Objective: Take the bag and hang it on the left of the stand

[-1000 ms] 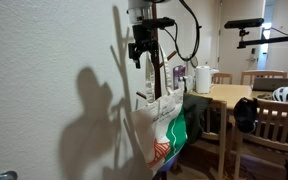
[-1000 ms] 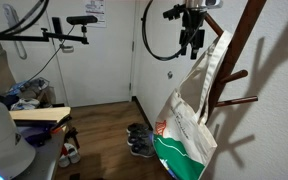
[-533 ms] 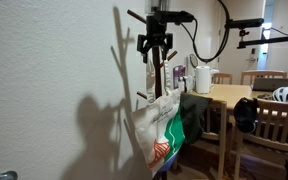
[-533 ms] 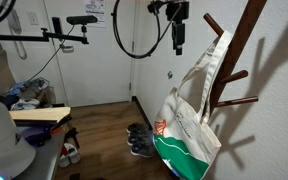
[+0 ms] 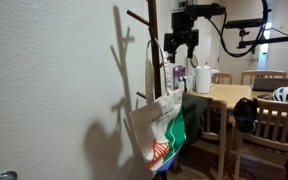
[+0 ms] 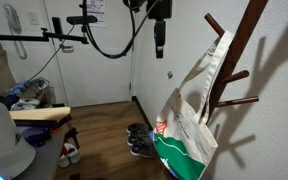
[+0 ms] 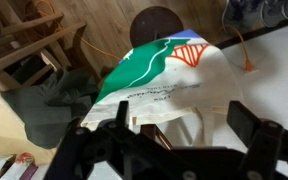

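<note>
Gripper (image 5: 181,50) hangs wide open and empty, at one o'clock from the tote bag (image 5: 162,122), which dangles by its handles from an upper peg of the coat stand (image 6: 240,48). My worry: the arm snagging a handle and tugging the bag off.

The tool (image 5: 182,54) hangs high, pointing straight down, jaws spread wide

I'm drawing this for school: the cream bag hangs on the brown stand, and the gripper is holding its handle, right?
No. The bag hangs on the stand, but the gripper is not holding its handle; an exterior view shows it apart from the bag, empty.
</note>
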Controlling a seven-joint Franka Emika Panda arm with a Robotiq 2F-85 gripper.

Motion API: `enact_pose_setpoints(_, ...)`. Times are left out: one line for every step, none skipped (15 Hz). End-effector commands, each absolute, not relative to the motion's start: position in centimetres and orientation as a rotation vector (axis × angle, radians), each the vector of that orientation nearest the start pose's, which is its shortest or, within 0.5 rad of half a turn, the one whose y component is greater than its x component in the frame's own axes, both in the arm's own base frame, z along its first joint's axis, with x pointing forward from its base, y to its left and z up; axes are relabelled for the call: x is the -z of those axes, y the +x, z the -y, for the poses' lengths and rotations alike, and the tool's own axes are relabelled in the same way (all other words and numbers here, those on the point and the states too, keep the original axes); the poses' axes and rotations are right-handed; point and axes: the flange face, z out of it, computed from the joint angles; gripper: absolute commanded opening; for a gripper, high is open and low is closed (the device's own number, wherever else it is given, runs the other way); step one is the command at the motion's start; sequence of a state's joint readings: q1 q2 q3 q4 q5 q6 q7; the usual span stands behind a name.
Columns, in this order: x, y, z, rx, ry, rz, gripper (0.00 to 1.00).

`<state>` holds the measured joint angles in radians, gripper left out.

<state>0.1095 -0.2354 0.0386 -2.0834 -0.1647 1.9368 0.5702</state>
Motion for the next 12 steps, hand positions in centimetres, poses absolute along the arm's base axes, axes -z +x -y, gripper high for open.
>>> enact_pose_setpoints(-54.3,49.5,-2.8,0.022,-3.275,-0.356,1.00)
enact_pose_setpoints(-54.4,50.0,-1.6,-0.027,-3.285,-0.280,1.00)
enact_pose_setpoints(-54.7,50.9,-0.4,-0.062,-3.291,-0.198,1.00)
enact_pose_setpoints(-54.9,51.6,0.8,-0.107,-3.300,-0.126,1.00)
enact_pose_setpoints(-55.1,52.6,1.7,-0.132,-3.301,-0.045,1.00)
enact_pose_setpoints(-55.5,53.5,2.6,-0.159,-3.311,0.035,1.00)
enact_pose_setpoints(-55.2,51.2,1.4,-0.079,-3.301,-0.103,1.00)
enact_pose_setpoints(-55.3,52.1,2.1,-0.098,-3.301,-0.055,1.00)
enact_pose_setpoints(-55.3,52.7,2.5,-0.113,-3.300,-0.032,1.00)
enact_pose_setpoints(-55.1,53.2,2.6,-0.122,-3.300,-0.020,1.00)
enact_pose_setpoints(-55.0,53.4,2.5,-0.128,-3.301,-0.013,1.00)
enact_pose_setpoints(-54.9,53.6,2.4,-0.131,-3.301,-0.010,1.00)
